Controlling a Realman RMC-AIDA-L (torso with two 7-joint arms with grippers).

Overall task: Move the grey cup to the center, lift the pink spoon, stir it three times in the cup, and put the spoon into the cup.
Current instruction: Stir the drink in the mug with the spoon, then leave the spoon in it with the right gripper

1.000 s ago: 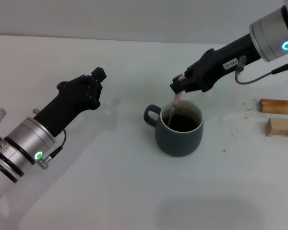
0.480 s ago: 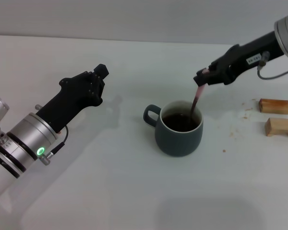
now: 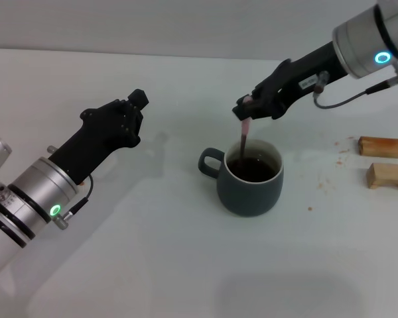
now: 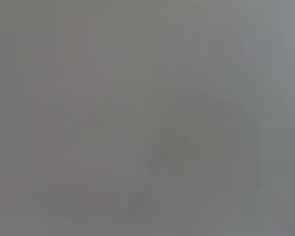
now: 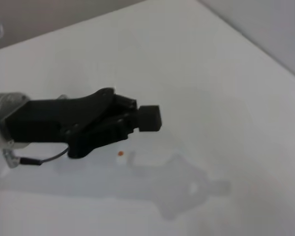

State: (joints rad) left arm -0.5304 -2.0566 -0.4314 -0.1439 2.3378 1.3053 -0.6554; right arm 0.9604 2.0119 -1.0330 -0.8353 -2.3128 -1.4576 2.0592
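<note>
The grey cup [image 3: 250,179] stands near the middle of the table in the head view, handle to the left, dark liquid inside. My right gripper [image 3: 247,111] is shut on the pink spoon [image 3: 243,138] and holds it upright just above the cup's far left rim. The spoon's lower end dips into the liquid and its bowl is hidden. My left gripper [image 3: 134,106] hovers above the table well to the left of the cup, holding nothing. It also shows in the right wrist view [image 5: 140,119].
Two small wooden blocks [image 3: 380,146] [image 3: 389,176] lie at the right edge of the white table [image 3: 152,265]. Small brown specks dot the table between the cup and the blocks. The left wrist view shows only a blank grey surface.
My right gripper swung the spoon from the cup's left side to its right side, then back to the left. The cup and my left arm have hardly moved.
</note>
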